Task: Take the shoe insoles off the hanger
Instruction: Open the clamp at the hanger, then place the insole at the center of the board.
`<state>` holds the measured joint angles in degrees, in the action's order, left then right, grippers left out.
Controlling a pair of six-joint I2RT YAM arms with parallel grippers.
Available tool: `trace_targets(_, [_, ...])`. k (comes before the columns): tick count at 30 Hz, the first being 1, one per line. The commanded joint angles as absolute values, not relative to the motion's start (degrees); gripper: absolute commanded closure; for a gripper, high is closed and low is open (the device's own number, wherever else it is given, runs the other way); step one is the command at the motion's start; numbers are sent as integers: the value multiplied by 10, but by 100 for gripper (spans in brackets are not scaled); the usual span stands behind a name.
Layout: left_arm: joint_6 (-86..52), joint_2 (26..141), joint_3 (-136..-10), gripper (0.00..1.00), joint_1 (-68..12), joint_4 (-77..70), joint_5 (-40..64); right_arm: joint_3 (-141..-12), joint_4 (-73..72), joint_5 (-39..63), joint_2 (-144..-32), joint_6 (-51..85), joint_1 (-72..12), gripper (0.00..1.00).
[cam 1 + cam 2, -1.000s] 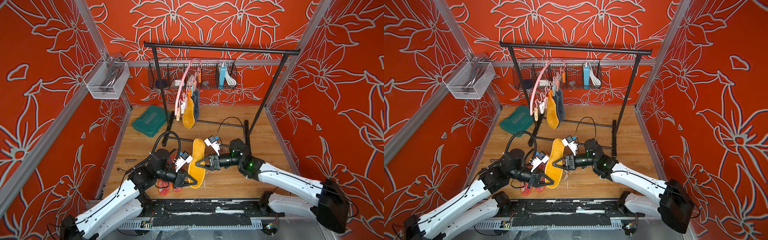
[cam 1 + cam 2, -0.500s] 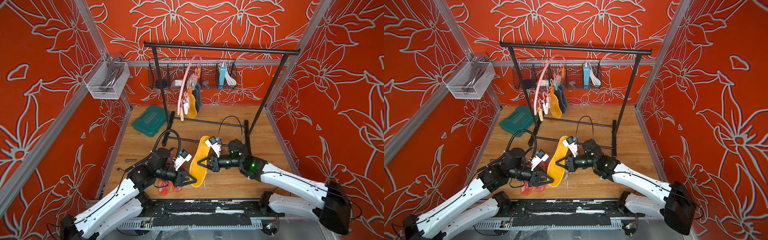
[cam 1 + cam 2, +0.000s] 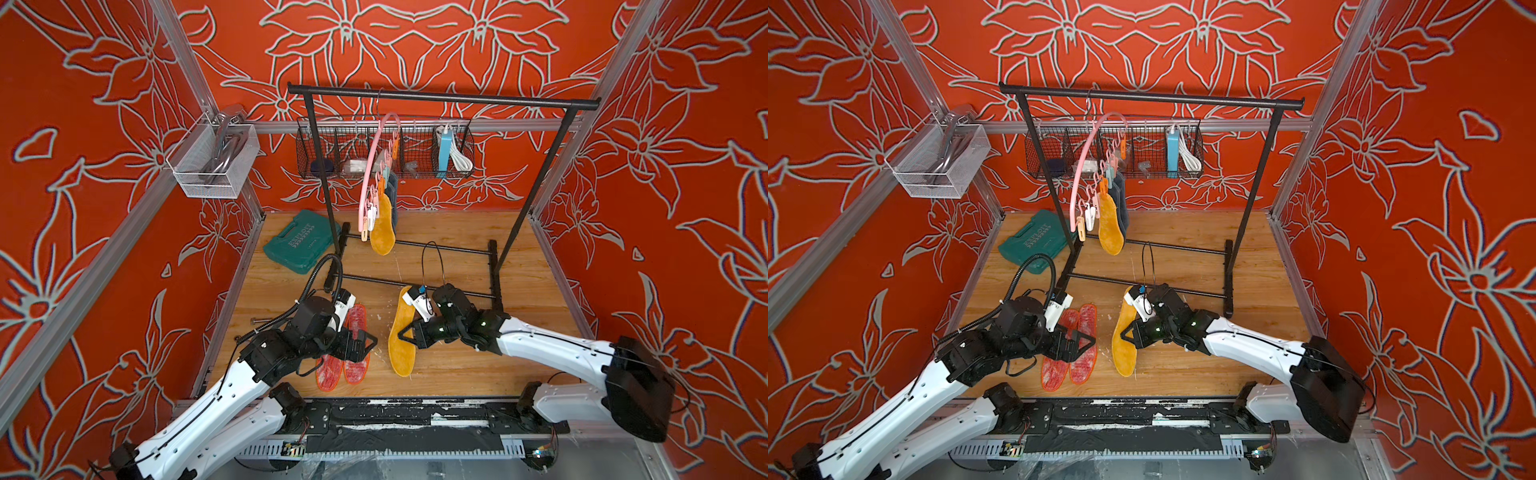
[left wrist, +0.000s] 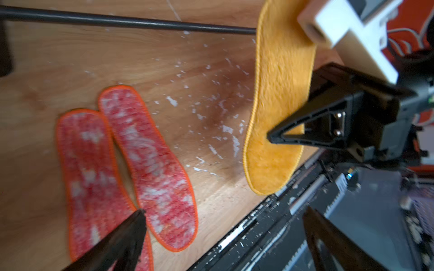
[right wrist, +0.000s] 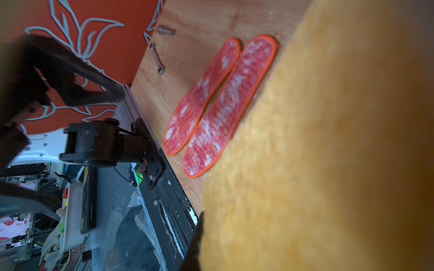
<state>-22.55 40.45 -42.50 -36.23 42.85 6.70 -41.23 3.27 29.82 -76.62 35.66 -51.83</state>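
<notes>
The pink hanger (image 3: 370, 166) (image 3: 1084, 162) hangs from the black rack. One mustard yellow insole (image 3: 382, 228) and dark grey insoles (image 3: 392, 187) are pegged to it. My right gripper (image 3: 403, 332) (image 3: 1128, 332) is shut on the edge of a second yellow insole (image 3: 401, 353) (image 4: 279, 93) (image 5: 328, 152), held on edge near the floor's front. My left gripper (image 3: 370, 343) (image 4: 224, 211) stands open and holds nothing, over the two red-white insoles (image 3: 357, 316) (image 4: 150, 150) (image 5: 223, 101) lying side by side on the wood. In the right wrist view only one fingertip (image 5: 197, 234) shows beside the yellow fabric.
The black rack (image 3: 440, 97) spans the back, with its base bars on the floor behind the arms. A green tool case (image 3: 301, 245) lies at back left. A black wire basket (image 3: 415, 153) and a white mesh basket (image 3: 212, 162) hang on the walls. A small wrench (image 5: 157, 58) lies near the left edge.
My left gripper has opened, let go of the yellow insole and drawn back left over the red pair. My right gripper has shut on that insole and now holds it alone.
</notes>
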Motion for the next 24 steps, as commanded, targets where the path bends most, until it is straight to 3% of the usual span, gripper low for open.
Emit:
trace_targets(1, [-239,399,-436,2,-350,465,-22,-436,36,304,-804,341,-521,88])
trace_targets(14, [-246,426,-434,1,-316,464,-13,-522,65,324,-993,327,-521,85])
trace_targets(20, [-247,414,-428,2,-308,457,-12,-538,70,298,-1037,344,-521,67])
trace_targets(24, [-245,410,-426,2,-307,454,-7,-540,70,285,-1048,356,-522,62])
